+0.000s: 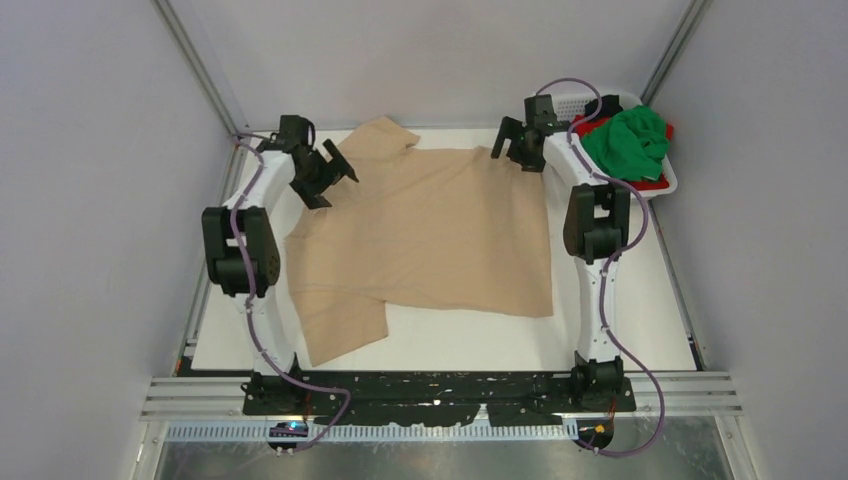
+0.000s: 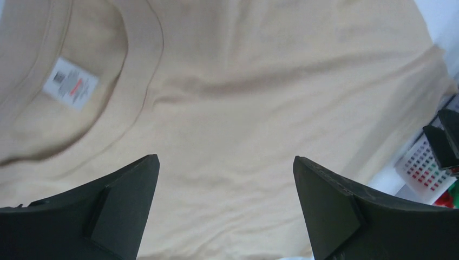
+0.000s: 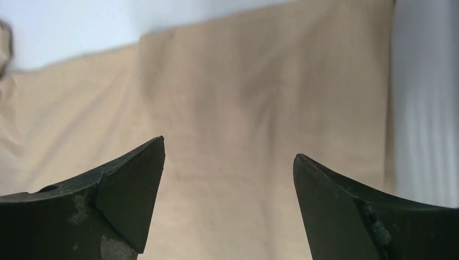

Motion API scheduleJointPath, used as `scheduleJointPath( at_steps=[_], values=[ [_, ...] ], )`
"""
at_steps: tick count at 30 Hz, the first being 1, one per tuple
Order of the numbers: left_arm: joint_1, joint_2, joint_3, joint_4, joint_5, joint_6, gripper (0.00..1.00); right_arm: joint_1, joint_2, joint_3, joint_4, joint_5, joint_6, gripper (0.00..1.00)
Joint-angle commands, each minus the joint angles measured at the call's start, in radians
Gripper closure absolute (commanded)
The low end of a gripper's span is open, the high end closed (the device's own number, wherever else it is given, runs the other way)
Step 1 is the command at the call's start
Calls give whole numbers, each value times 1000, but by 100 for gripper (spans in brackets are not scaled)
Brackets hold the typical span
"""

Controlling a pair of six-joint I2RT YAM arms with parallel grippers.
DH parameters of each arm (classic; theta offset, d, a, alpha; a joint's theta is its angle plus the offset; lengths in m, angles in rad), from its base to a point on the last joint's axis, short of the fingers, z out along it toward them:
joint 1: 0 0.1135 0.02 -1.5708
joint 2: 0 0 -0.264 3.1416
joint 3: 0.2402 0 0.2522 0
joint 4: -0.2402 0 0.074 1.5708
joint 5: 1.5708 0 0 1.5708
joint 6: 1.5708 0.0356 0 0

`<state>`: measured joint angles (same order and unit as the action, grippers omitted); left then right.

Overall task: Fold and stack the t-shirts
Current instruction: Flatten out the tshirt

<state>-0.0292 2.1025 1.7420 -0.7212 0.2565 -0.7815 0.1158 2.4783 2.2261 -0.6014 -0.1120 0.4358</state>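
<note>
The beige shirt point(image 1: 430, 230) is lying spread on the counter point(image 1: 620, 330). The left claw point(image 2: 226, 160) and right claw point(image 3: 229, 143) are hovering released over its far corners. A green shirt point(image 1: 630, 140) is sitting in the far-right basket point(image 1: 563, 103).

**A:** Where does the top camera sit?

**B:** High above and behind the arms, tilted down and forward. Their bases point(image 1: 597, 378) line its bottom edge. It is far enough off to take in the whole table point(image 1: 620, 335) and the beige t-shirt point(image 1: 430, 230).

**A:** And the left wrist?

**B:** Close over the cloth, looking down past the left gripper point(image 2: 226, 157) at the collar point(image 2: 143, 65) and label point(image 2: 70, 84). At its right edge there's a corner of the white basket point(image 2: 419, 168), I think, though it's blurred.

**A:** The right wrist?

**B:** Just as near. It looks past the right gripper point(image 3: 229, 147) onto plain cloth, with pale strips beyond the cloth's edges at the top and right.

**A:** What do they share?

**B:** All three see that shirt, and the top view takes in both grippers.
</note>
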Motion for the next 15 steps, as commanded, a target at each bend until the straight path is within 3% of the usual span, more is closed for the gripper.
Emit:
scheduleJointPath(
  at_steps=[1, 6, 11, 15],
  values=[
    [-44, -298, -131, -82, -106, 121, 1, 81, -365, -220, 29, 173, -160, 5],
    [-111, -562, -426, -167, -272, 158, 1, 156, -705, -592, 133, 321, -168, 5],
    [-198, -802, -740, -252, -315, 132, 1, 139, -995, -1058, 301, 322, -45, 5],
    [-265, -952, -902, -352, -347, 93, 3, 92, -1204, -1308, 419, 283, 28, 5]
  ],
)
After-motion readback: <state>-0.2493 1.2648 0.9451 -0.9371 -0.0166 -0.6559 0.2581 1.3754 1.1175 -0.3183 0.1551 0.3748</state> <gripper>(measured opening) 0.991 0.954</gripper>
